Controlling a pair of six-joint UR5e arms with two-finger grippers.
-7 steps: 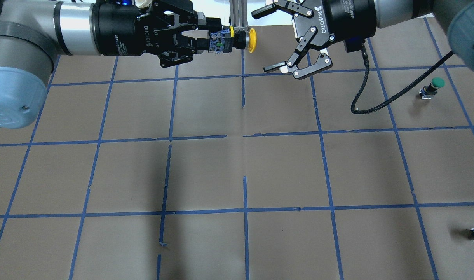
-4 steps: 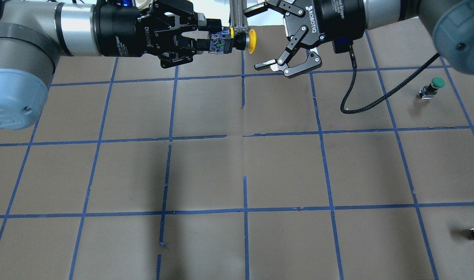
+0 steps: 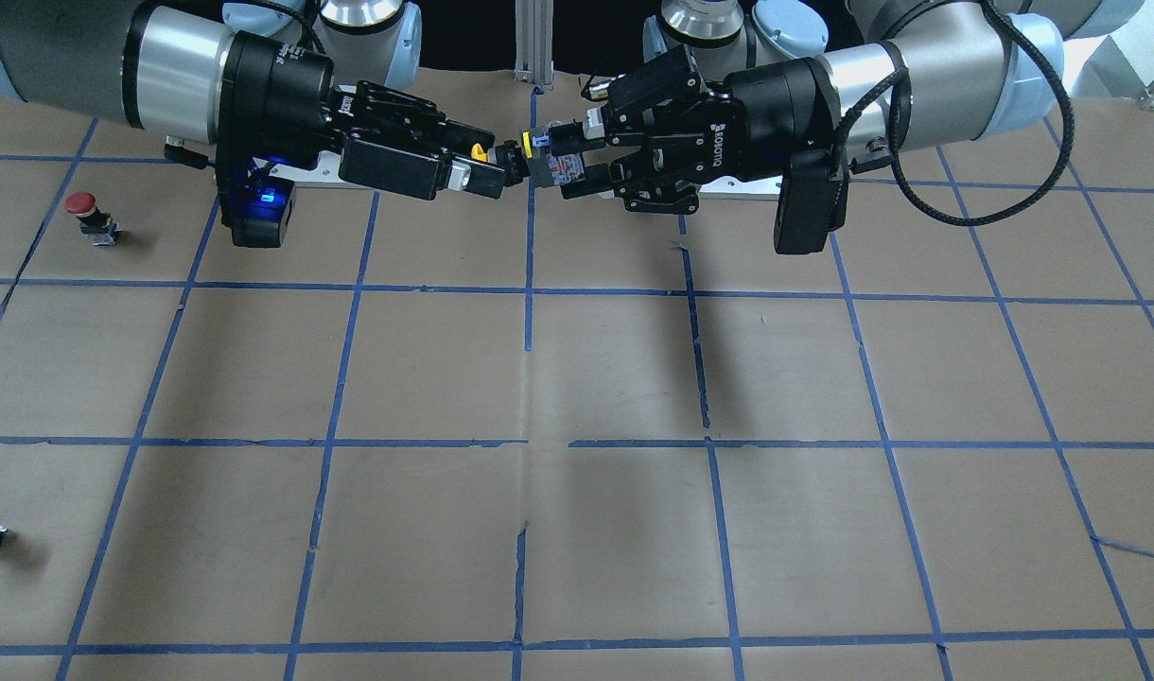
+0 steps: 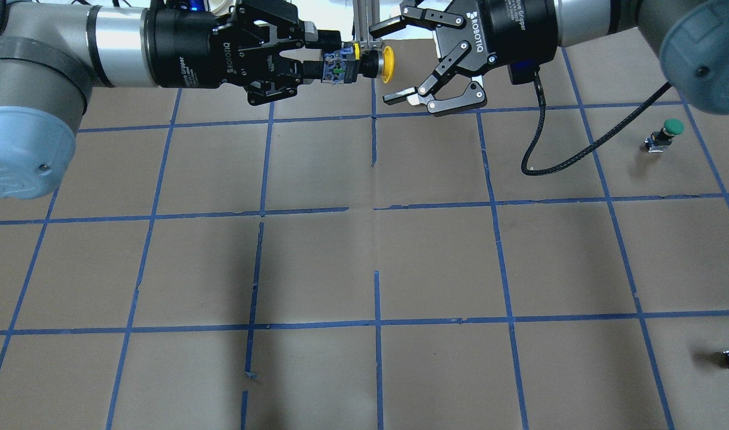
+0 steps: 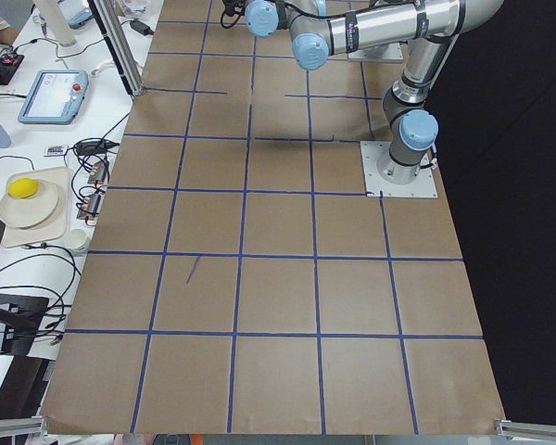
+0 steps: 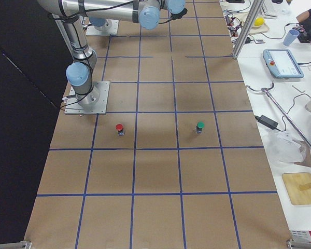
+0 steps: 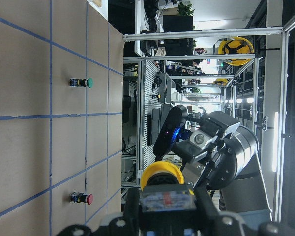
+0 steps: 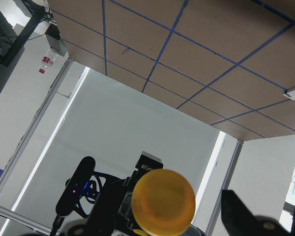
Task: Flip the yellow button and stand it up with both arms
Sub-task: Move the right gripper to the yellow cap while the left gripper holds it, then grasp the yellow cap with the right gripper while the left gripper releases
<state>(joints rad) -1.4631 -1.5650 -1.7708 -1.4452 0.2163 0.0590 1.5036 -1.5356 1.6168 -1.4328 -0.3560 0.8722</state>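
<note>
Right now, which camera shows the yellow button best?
The overhead view: the yellow button shows whole from the side, held by the left end effector. The front view half-hides it; wrist views show mainly its cap; side views miss it.

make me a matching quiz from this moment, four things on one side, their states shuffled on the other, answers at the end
Things:
1. left gripper
2. right gripper
3. yellow button
4. green button

States:
a. open, one finger on each side of the yellow cap
b. resting on the table, away from both grippers
c. shut on the button's blocky body
d. held in the air, cap pointing sideways

Pairs: 1-c, 2-a, 3-d, 4-b
</note>
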